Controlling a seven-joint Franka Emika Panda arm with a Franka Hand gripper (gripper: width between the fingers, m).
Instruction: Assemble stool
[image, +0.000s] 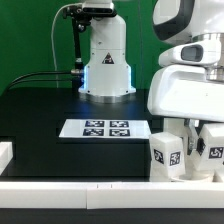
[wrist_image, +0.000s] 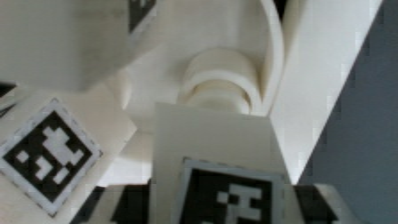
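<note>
My fingers (image: 188, 128) sit down at the worktop's (image: 40, 110) four o'clock corner among the tagged stool legs (image: 166, 150) — whether they grip one, I cannot tell — marker board (image: 105, 128) at centre.

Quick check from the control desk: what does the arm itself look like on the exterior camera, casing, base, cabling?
The arm has glossy white rounded casing with dark grey joint bands. Its white base glows faintly blue at the foot, with black cables trailing off towards the exterior view's left. The gripper's own finish isn't clear.
</note>
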